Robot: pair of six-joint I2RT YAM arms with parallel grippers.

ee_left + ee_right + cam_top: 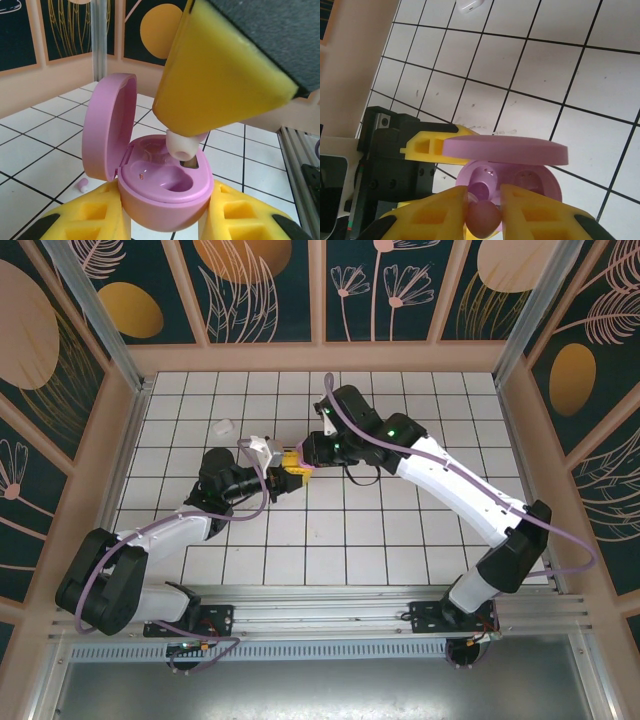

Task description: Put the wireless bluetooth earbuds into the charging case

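While left tool clamps open case | right arm bent inward | right tool pinches 1 earbud above

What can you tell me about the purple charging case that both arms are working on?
The pale purple oval charging case looks like glossy plastic. Its hinged lid stands open, upright. The base shows rounded recesses; the front one looks empty. The left gripper's yellow fingers clamp the base from both sides. The right gripper's yellow fingers hold a small pale rounded earbud just over the base's inside; contact is unclear.
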